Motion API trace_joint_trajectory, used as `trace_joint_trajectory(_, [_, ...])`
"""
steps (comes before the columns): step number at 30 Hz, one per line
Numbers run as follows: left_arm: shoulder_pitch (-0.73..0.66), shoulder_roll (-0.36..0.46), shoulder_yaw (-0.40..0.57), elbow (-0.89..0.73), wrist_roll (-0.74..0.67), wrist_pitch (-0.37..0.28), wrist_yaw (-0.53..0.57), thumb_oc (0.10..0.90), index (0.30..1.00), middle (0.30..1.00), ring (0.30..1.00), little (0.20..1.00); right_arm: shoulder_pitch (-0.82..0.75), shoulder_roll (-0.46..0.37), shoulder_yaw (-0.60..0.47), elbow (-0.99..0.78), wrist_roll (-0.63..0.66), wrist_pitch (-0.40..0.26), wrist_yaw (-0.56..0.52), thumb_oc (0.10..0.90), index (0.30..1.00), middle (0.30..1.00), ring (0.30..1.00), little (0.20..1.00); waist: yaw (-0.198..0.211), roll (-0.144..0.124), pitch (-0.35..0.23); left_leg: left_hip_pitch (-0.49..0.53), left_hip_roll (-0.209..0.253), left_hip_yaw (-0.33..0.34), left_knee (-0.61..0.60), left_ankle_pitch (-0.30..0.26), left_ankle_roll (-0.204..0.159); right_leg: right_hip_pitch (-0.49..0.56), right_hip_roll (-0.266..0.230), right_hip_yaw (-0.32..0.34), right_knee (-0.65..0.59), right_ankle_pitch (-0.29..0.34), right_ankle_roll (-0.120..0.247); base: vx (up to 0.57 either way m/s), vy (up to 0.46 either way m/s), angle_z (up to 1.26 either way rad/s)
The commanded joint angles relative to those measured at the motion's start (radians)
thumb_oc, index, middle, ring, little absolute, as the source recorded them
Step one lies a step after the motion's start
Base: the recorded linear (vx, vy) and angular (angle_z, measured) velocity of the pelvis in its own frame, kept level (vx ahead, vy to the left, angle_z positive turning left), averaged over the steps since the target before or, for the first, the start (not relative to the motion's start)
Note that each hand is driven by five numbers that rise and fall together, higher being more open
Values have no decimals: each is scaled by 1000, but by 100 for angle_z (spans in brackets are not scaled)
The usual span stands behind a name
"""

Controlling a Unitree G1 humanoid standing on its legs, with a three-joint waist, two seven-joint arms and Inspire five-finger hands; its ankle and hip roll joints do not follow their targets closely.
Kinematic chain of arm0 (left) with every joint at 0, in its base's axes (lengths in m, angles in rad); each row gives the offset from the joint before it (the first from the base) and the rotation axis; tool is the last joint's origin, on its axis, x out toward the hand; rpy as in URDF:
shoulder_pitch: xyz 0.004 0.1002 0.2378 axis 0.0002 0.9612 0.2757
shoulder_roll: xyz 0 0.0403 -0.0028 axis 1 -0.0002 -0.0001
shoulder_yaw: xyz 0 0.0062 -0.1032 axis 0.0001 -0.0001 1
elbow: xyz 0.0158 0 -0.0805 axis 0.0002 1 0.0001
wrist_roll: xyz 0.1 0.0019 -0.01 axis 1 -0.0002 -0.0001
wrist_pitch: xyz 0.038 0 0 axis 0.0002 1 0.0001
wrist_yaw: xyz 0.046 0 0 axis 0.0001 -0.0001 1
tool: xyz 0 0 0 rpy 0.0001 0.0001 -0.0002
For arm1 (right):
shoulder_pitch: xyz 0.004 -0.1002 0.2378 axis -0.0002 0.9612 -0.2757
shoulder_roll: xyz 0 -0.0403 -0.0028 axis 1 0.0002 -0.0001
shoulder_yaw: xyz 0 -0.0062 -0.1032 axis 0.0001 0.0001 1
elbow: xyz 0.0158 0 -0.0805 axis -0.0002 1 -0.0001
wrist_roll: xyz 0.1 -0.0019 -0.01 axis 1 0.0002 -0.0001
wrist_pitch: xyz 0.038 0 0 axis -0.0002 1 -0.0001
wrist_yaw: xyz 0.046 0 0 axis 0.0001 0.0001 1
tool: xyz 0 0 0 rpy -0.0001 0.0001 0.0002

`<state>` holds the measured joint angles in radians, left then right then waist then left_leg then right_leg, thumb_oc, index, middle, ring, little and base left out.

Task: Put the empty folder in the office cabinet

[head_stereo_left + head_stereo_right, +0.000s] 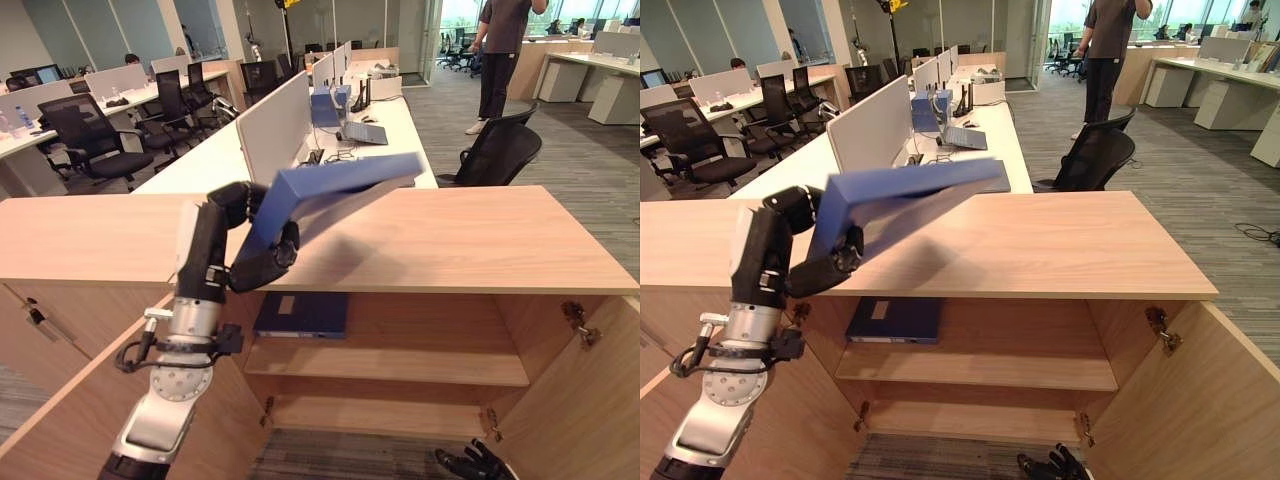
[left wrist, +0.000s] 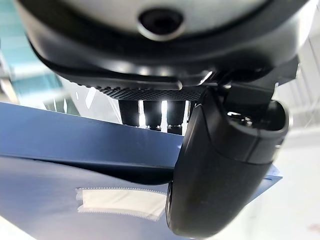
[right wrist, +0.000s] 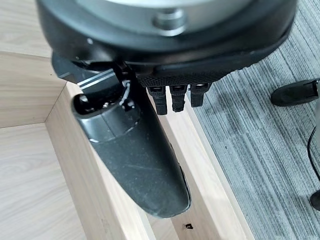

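Note:
My left hand grips a blue folder by one end, fingers over its spine and thumb underneath. The folder is tilted and hangs slightly open above the left half of the wooden cabinet's top; a pale label shows on its cover. Below it the cabinet stands with both doors swung wide. My right hand hangs low by the floor in front of the cabinet's right door, fingers relaxed and holding nothing.
A second dark blue folder lies flat on the upper shelf, at its left. The lower shelf is bare. Desks with dividers and office chairs stand behind the cabinet. A person stands far back right.

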<state>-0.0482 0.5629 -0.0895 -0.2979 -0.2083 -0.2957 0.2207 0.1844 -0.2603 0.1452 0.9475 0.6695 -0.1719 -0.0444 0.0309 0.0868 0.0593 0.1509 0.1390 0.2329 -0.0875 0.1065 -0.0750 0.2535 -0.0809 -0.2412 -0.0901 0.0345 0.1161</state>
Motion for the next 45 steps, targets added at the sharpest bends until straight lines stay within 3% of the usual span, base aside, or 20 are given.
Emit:
trace_joint_trajectory(1, [-214,5,68,-77,-132,-123,2,400,300,300,300,300,-137,-12,-9,-16,-18,-42,14,800,900,900,900,900,-4,-30,30,70,44,-16,4,-66,-81,22,-18,51,14,-163,4,0,0,0])
trace_joint_trajectory(3, [-293,-8,40,-106,-357,-140,-81,400,300,300,300,300,-152,-16,14,-6,-18,-33,29,800,900,900,900,900,-12,-23,28,72,43,-16,4,-67,-81,25,-19,49,15,-162,5,0,0,0])
trace_joint_trajectory(4, [-295,-7,41,-104,-363,-141,-86,400,300,300,300,300,-153,-16,13,-6,-18,-33,29,800,900,900,900,900,-12,-23,29,72,43,-17,4,-67,-81,25,-19,49,15,-162,5,-12,0,6])
trace_joint_trajectory(5, [-319,-30,13,-114,-481,-144,-124,400,300,300,300,300,-160,-14,19,3,-13,-31,29,800,900,900,900,900,-16,-20,30,72,42,-16,4,-67,-80,26,-19,50,16,-162,5,-10,1,10])
trace_joint_trajectory(12, [-343,-48,-45,-135,-784,-130,-249,400,300,300,300,300,-173,-15,31,26,1,-12,42,800,900,900,900,900,-24,-12,33,77,39,-12,4,-68,-78,26,-19,54,18,-162,7,-9,-1,3])
trace_joint_trajectory(20, [-286,84,-101,-124,-1082,-48,-356,400,300,300,300,300,-187,-23,37,69,31,7,51,800,900,900,900,900,-22,-5,34,82,37,-7,4,-67,-78,27,-21,57,21,-161,11,0,0,0])
trace_joint_trajectory(22, [-276,99,-103,-124,-1099,-40,-364,400,300,300,300,300,-189,-24,37,73,34,8,51,800,900,900,900,900,-22,-6,34,81,37,-7,3,-66,-78,27,-21,58,20,-160,12,-16,0,-1])
trace_joint_trajectory(31, [-226,313,-216,-126,-1197,101,-454,400,300,300,300,300,-213,-33,43,96,57,12,60,800,900,900,900,900,-20,-6,34,67,30,-6,1,-55,-77,10,-25,62,28,-150,16,-28,2,0])
trace_joint_trajectory(41, [-170,384,-308,-82,-1173,186,-492,400,300,300,300,300,-220,-35,50,114,83,16,65,800,900,900,900,900,-22,-10,38,61,26,-1,0,-57,-76,-1,-26,63,26,-137,17,-12,3,0])
trace_joint_trajectory(45, [-166,394,-318,-79,-1166,192,-500,400,300,300,300,300,-224,-32,52,124,88,17,67,800,900,900,900,900,-20,-11,37,62,27,0,0,-58,-75,-3,-26,68,25,-134,19,0,0,0])
